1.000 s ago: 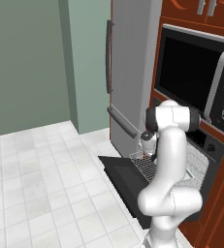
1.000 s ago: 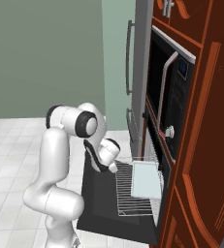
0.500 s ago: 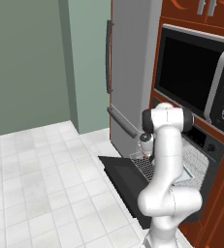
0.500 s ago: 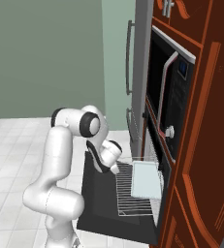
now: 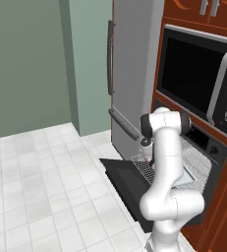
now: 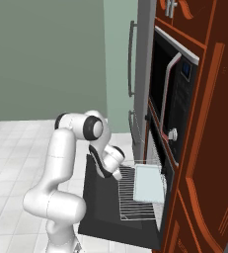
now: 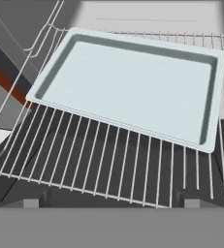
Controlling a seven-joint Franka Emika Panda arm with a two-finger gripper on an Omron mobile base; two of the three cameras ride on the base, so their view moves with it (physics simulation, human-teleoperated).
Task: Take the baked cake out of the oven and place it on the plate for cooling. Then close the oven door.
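Okay, claw: my gripper (image 7: 111, 202) is spread wide, the two tips far apart at the bottom of the hand view, nothing between them.
Claw position: hanging low over the front edge of the wire rack (image 7: 108, 169), which is drawn out above the oven door (image 5: 121, 176). The door lies dropped flat and open.
Straight ahead: a pale tray (image 7: 133, 87) sits on the rack and takes the upper half of the hand view. Its near edge lies just beyond my tips.
Tray axis: the long side runs left to right across the frame, tilted a little lower at the right, so I'm facing it broadside.
Baked cake: can't place it. The tray floor looks bare from here and the thing is too small to pick out on the bars.
Oven: the oven (image 5: 203, 141) cavity opens behind the tray, at the top of the hand view.
Next move, my guess: everything turns on finding the cake, so I'd look deeper past the tray before I commit these jaws.
Door: closing comes last, and I'm parked right above it.
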